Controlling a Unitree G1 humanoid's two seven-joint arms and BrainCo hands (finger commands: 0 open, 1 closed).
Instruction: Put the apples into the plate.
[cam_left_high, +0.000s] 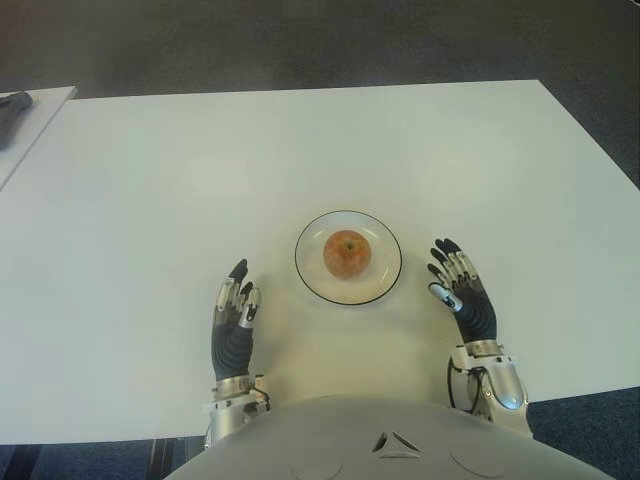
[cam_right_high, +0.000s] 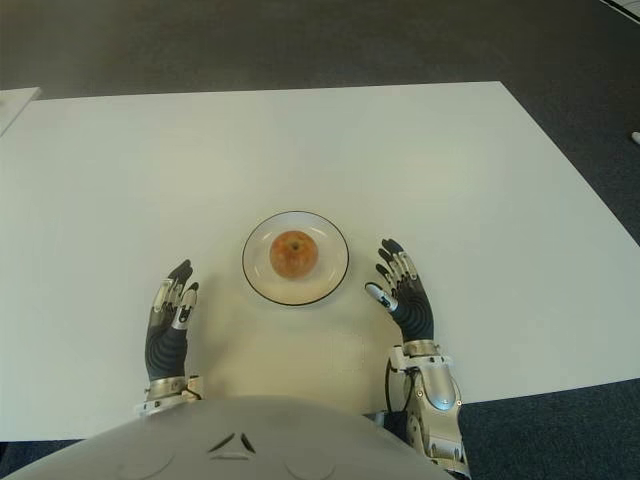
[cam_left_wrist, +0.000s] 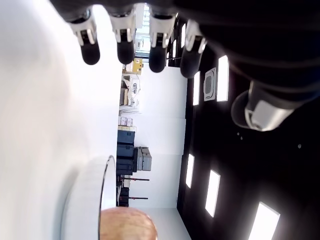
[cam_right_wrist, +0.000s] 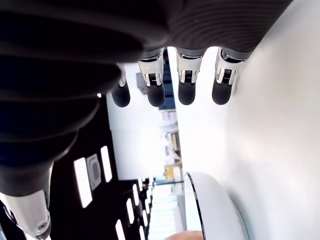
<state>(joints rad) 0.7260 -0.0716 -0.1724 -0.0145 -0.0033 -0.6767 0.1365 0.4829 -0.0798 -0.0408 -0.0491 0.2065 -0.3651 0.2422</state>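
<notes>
Sitting right in the middle of the plate is the apple, one reddish-yellow fruit with its stem dimple facing up, and nothing is touching it. That plate is white with a thin dark rim, and it stands on the white surface close to the robot's near edge, squarely between the two hands.

Over on the robot's left, the left hand shows just beside the plate, apart from it, palm facing inward, pointing away from the body. Its fingers are straight and relaxed, side by side, holding nothing at all; the left wrist view shows four dark tips in a row with the thumb off to one side, and the plate's rim with a slice of the apple beyond them.

On the robot's right, the right hand mirrors it, near the plate's other side and clear of the rim, angled a little inward toward the plate. Its fingers are stretched out loose and empty too; the right wrist view shows four tips lined up above the white surface, with the plate's curved edge farther on.

At the far left corner a second pale tabletop pokes in with a dark object on it, too cropped to identify. Dark carpet lies beyond the surface.
</notes>
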